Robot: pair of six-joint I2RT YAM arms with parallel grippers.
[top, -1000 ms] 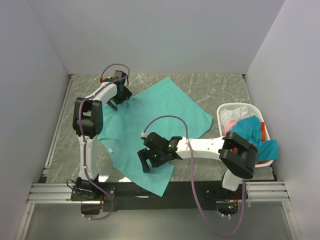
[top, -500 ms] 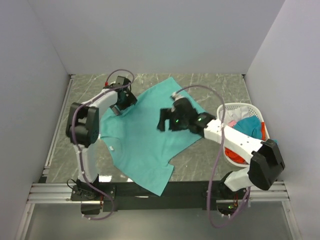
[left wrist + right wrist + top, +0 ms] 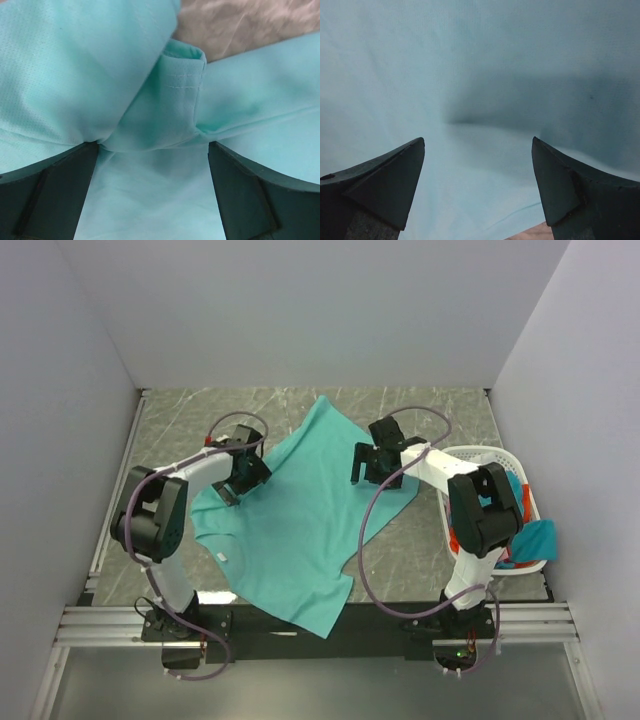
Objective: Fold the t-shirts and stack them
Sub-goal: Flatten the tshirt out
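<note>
Flattening stage, by judgement. Teal-green t-shirt [image 3: 290, 535] spread from lower centre to upper centre. Left gripper [image 3: 152, 145], mid-left: jaws wide apart, straddling bunched cloth, unclamped. Right gripper [image 3: 477, 142], upper centre: jaws wide apart above smooth cloth. Advisable: pinch edges, pull outward evenly.

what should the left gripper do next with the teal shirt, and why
Probably close the left gripper on the teal shirt: its fingers stand open on either side of a bunched hemmed fold, so nothing seems gripped yet.
</note>
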